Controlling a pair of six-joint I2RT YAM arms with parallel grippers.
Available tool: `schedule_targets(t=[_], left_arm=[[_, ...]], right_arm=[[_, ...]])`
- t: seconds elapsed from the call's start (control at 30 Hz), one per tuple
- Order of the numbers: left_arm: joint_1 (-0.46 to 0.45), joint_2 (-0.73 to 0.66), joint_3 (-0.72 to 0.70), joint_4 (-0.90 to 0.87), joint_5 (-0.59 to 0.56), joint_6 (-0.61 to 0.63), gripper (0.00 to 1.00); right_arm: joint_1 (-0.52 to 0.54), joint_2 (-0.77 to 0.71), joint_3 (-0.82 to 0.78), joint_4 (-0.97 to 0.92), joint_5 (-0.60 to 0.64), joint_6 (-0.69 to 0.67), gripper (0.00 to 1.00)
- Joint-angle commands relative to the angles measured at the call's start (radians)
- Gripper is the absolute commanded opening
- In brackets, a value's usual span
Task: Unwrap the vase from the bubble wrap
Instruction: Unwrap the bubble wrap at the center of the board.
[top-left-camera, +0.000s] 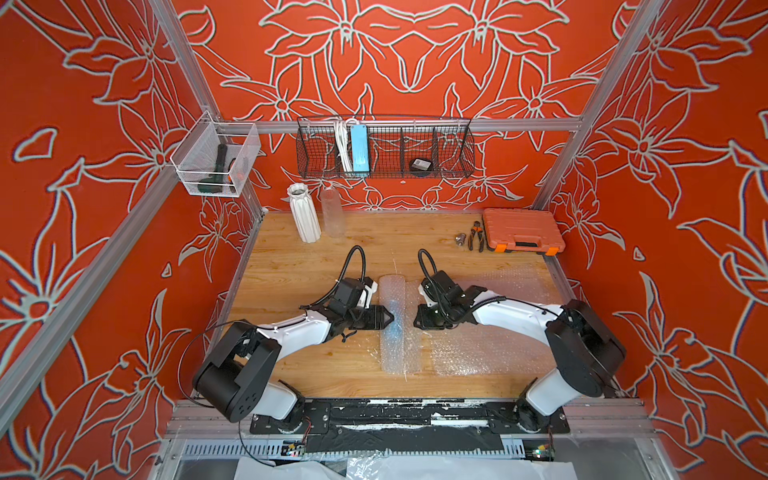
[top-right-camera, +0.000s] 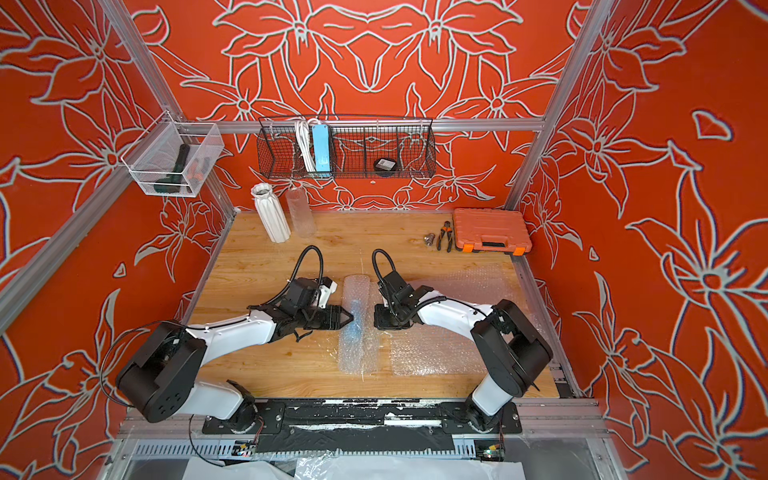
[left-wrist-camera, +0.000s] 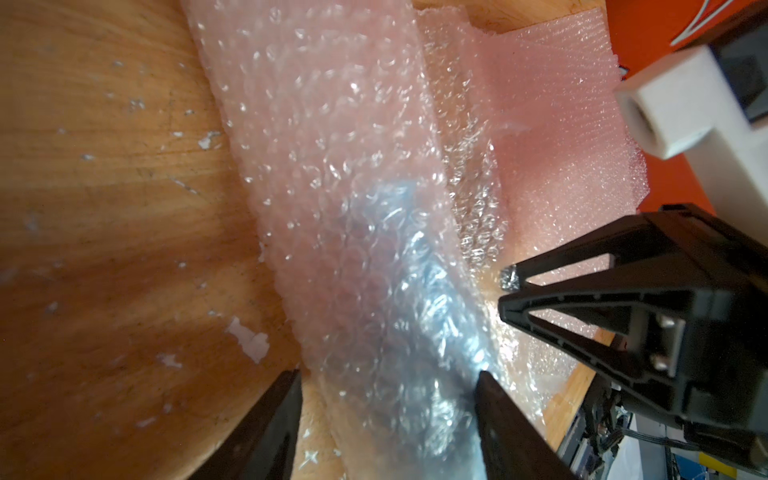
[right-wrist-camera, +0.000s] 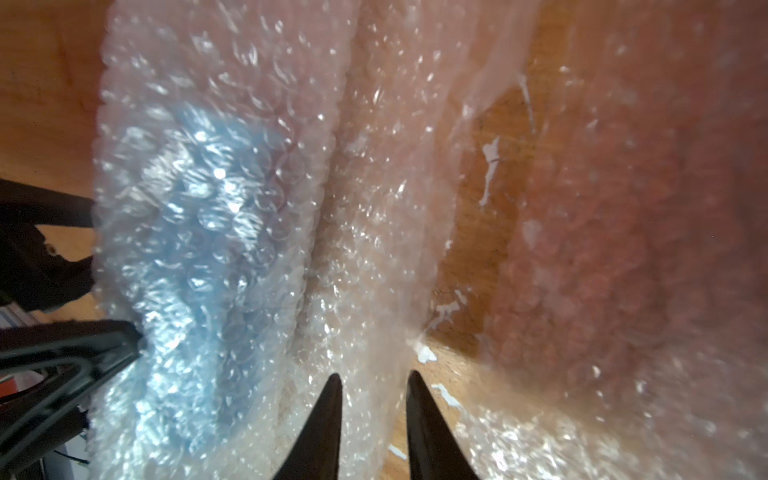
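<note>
A roll of bubble wrap (top-left-camera: 392, 291) (top-right-camera: 356, 291) lies lengthwise at mid-table. The blue vase (top-left-camera: 395, 330) (top-right-camera: 353, 328) shows dimly through it (left-wrist-camera: 415, 311) (right-wrist-camera: 199, 249). My left gripper (top-left-camera: 390, 318) (left-wrist-camera: 386, 374) comes at the roll from the left, its jaws set wide on either side of the wrapped vase and against the wrap. My right gripper (top-left-camera: 415, 320) (right-wrist-camera: 374, 376) is at the roll's right side, jaws narrow with the loose flap of bubble wrap (right-wrist-camera: 374, 249) between them. A flat sheet (top-left-camera: 490, 332) spreads to the right under the right arm.
At the back left stand a white ribbed vase (top-left-camera: 303, 216) and a clear bottle (top-left-camera: 332, 212). An orange tool case (top-left-camera: 521, 230) and pliers (top-left-camera: 476, 237) lie back right. A black wire basket (top-left-camera: 386, 149) and a white mesh basket (top-left-camera: 214, 164) hang on the walls.
</note>
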Motion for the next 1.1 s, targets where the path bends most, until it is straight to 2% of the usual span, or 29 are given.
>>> schedule_targets(t=[0.0,0.17,0.37,0.53,0.7,0.97,1.07], left_arm=[[0.005,-0.018,-0.022,-0.065,-0.010,0.034,0.64],[0.005,-0.039,-0.025,-0.080,-0.022,0.051,0.64],[0.005,-0.107,-0.049,-0.094,-0.136,0.043,0.67],[0.005,-0.178,-0.063,-0.101,-0.211,0.026,0.70],[0.005,-0.217,-0.064,-0.107,-0.219,0.025,0.71],[0.005,-0.264,-0.082,-0.067,-0.154,0.032,0.72],[0.005,-0.258,-0.066,-0.094,-0.186,0.029,0.72]], right_arm=[[-0.005,0.034,0.025,0.031,-0.022,0.006,0.18],[-0.003,0.008,0.046,-0.016,0.032,-0.003,0.00],[-0.003,-0.100,0.056,-0.075,0.074,-0.028,0.00],[-0.005,-0.141,0.074,-0.108,0.043,-0.041,0.00],[-0.003,-0.173,0.081,-0.114,0.026,-0.038,0.00],[-0.003,-0.214,0.093,-0.124,0.010,-0.052,0.00],[-0.004,-0.218,0.096,-0.121,-0.003,-0.055,0.00]])
